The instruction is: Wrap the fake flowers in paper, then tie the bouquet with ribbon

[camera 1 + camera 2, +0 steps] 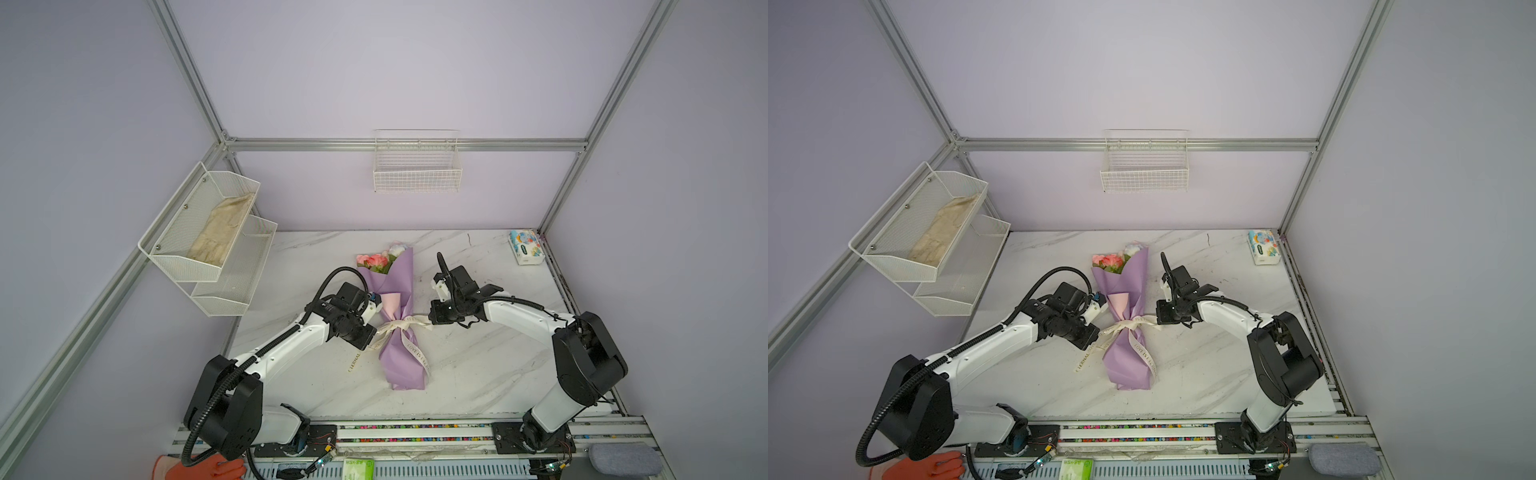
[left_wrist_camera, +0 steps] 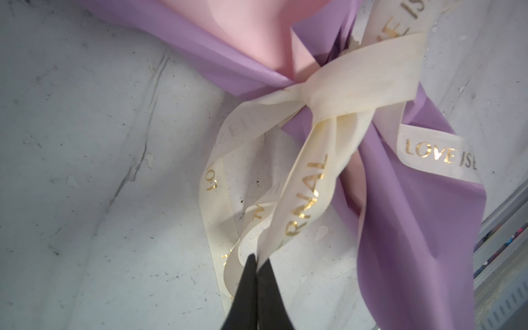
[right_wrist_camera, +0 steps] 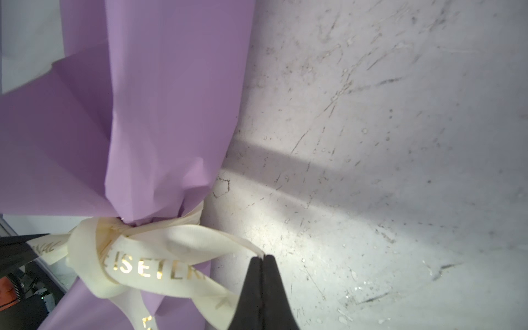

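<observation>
**Item:** bouquet of fake flowers (image 1: 397, 286), bound at the waist with a cream ribbon (image 1: 400, 326).

**Both top views.** The bouquet lay flat on the marble table (image 1: 478, 365). Its long axis ran from 12 to 6 o'clock, with the blooms at the 12 o'clock end and the foot of the lilac cone at 6. The ribbon was knotted across the narrow waist, and one lettered tail trailed down the paper toward 6. The left gripper (image 1: 374, 333) stood at 9 o'clock of the knot and the right gripper (image 1: 429, 322) at 3 o'clock. Each was just beside the cone, and neither was plainly nearer. Both forearms reached in low from the 6 o'clock rail, with the wrists turned inward so that the tips faced each other across the waist.

**Left wrist view.** The left gripper (image 2: 257, 264) was closed, its black tips pinching strands of the ribbon (image 2: 311, 185). The knot lay straight ahead of the tips, and the strands ran fairly straight to it.

**Right wrist view.** The right gripper (image 3: 263, 263) was closed on the folded end of a ribbon loop (image 3: 177, 245). That loop led back to the knot against the lilac paper (image 3: 171, 100).

**Judgement.** The next move probably calls for the right gripper to let go of the ribbon and regrasp it nearer the knot.
</observation>
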`<action>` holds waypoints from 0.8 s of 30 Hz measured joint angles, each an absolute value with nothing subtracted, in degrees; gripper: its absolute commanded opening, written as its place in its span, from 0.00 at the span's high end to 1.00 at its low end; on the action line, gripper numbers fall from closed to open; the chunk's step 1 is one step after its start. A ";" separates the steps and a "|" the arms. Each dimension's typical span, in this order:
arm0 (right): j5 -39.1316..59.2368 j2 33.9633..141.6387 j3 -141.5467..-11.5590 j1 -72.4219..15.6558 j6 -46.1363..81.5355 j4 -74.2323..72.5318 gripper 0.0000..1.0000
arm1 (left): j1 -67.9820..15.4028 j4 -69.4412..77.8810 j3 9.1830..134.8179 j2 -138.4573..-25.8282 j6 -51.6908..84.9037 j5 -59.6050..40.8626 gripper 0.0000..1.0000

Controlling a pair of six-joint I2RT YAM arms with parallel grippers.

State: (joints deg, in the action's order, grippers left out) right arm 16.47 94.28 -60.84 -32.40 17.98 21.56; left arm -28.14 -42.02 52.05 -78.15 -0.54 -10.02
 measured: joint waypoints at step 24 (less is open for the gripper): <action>23.53 92.73 -60.64 -40.32 15.75 18.87 0.57 | -28.14 -41.28 52.05 -78.54 -0.69 -14.37 1.00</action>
